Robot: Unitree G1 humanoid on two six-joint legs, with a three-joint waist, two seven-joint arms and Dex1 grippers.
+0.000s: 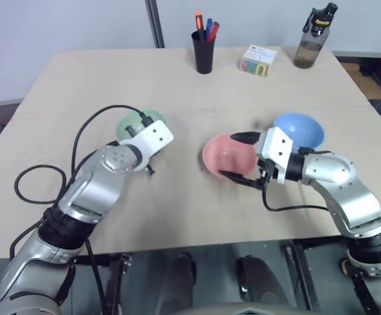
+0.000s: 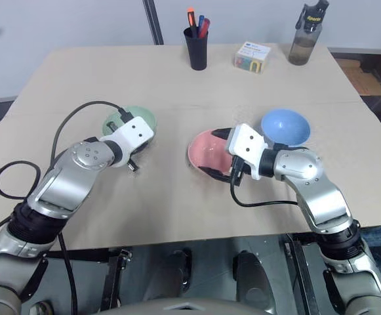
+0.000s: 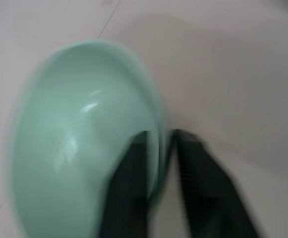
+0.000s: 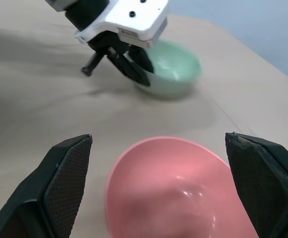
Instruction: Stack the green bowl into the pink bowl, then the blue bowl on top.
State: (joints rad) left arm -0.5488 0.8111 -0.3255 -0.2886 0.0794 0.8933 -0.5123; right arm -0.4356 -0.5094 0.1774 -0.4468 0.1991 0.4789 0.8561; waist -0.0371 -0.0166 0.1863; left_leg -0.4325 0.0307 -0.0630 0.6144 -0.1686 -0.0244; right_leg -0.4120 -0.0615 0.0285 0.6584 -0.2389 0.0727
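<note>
Green bowl [image 1: 135, 122] left of centre in the head view, the table [image 1: 79, 79] around it, partly hidden behind the left gripper [image 4: 134, 67]. Rim pinched between the two black fingers [image 3: 129, 183], one inside the bowl, one outside, closed on the wall. Bowl apparently tilted a little toward the arm; whether lifted clear of the table, cannot tell.

Pink bowl [image 1: 226, 156] at centre-right of the frame, well apart from the green one. Right gripper [image 4: 156, 196] spread wide around it, one finger at each side of the rim, neither plainly touching. Blue bowl [image 1: 300, 128] just beyond and to the right of the pink, close to it or touching, untouched by either arm.

Step in hand, by judgement: green bowl gripped, carry to the pink not yet made. To do it well: keep it lifted while moving across, so the base clears the table and the thin rim does not slip from the pinch. Keep the wrist level enough for the bowl to hang mouth-up. Bring it over the pink bowl's centre, lower until nested, then release. Right arm best drawn aside or kept only as a steadying frame, since its wide fingers crowd the landing spot.

Pen cup [image 1: 203, 49], small box [image 1: 258, 60] and bottle [image 1: 313, 38] along the top edge, well clear.
</note>
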